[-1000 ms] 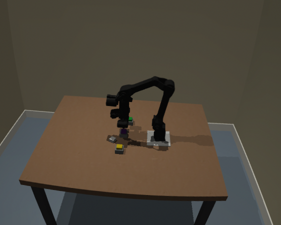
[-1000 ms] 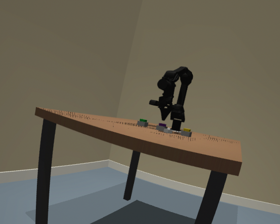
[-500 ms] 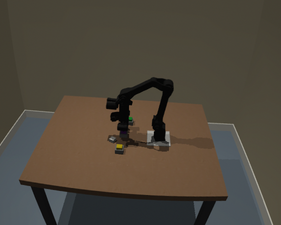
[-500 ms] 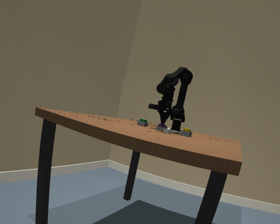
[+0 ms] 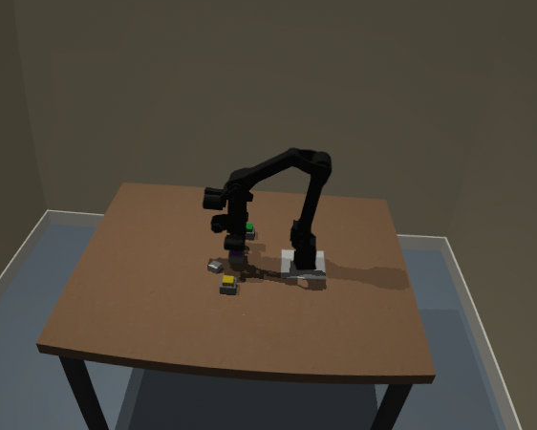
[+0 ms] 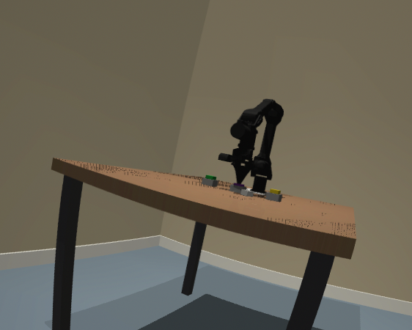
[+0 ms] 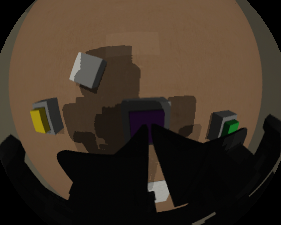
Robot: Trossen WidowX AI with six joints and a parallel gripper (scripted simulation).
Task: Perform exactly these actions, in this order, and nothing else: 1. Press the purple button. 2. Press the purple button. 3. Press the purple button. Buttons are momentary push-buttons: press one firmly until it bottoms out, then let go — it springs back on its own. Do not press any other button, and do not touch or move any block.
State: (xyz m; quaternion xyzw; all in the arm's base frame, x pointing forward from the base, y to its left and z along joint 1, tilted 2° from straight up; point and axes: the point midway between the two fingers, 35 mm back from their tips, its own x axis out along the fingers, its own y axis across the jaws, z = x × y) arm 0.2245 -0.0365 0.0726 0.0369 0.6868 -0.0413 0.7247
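Observation:
The purple button [image 5: 236, 253] [image 6: 236, 185] [image 7: 140, 119] sits in a grey housing on the table. My gripper [image 6: 239, 182] [image 7: 149, 128] is shut and empty, pointing straight down. In the exterior view its fingertips are at the top of the purple cap and appear to touch it. The cap stands only slightly above its housing there. In the wrist view the fingertips cover part of the cap's near side. In the top view the arm hides the fingertips.
The yellow button [image 5: 227, 280] [image 6: 275, 191] [image 7: 39, 120] and green button [image 5: 249, 227] [image 6: 210, 177] [image 7: 231, 127] stand on opposite sides of the purple one. A light grey block [image 5: 214, 266] [image 6: 246, 192] [image 7: 87, 71] lies close by. The arm's white base plate [image 5: 289, 271] is behind.

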